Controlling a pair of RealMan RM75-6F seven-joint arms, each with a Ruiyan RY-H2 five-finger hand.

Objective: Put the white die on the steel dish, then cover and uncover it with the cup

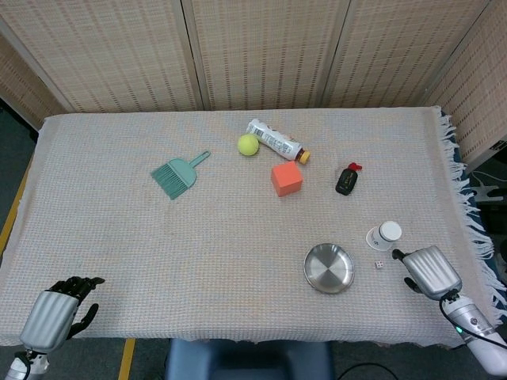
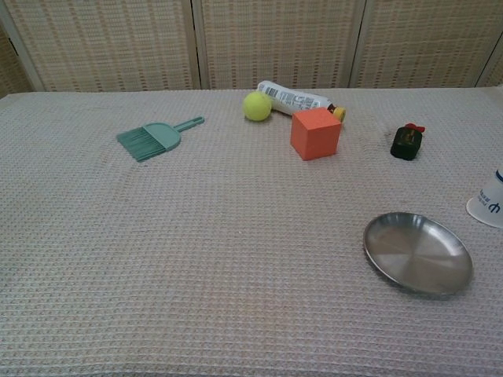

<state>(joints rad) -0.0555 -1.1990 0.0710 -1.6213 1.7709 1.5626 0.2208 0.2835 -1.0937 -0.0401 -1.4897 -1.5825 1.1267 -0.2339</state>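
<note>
At the near edge of the cloth-covered counter (image 1: 119, 237), the left hand (image 1: 54, 315) hangs off the front left corner with its dark fingers curled inward around nothing, well apart from everything in the task. The right hand (image 1: 430, 271) sits at the near right, back plate upward; its fingers are mostly hidden beneath it, so I cannot tell whether they are spread or clenched, though nothing shows in them.

The white die (image 1: 379, 264) lies on the cloth just left of that hand, between it and the steel dish (image 1: 329, 267), which is bare. Just beyond the die stands the white cup (image 1: 384, 234), mouth down.

The step in hand looks to be picking up the die. To do it well, the right hand should come down with thumb and one finger straddling the die, avoid nudging the cup close behind, and pinch lightly, since the small die could skid on the cloth.

Farther back are an orange cube (image 1: 287, 179), a small dark bottle with a red cap (image 1: 347, 180), a tennis ball (image 1: 248, 144), a lying white bottle (image 1: 275, 140) and a teal dustpan brush (image 1: 176, 175).
</note>
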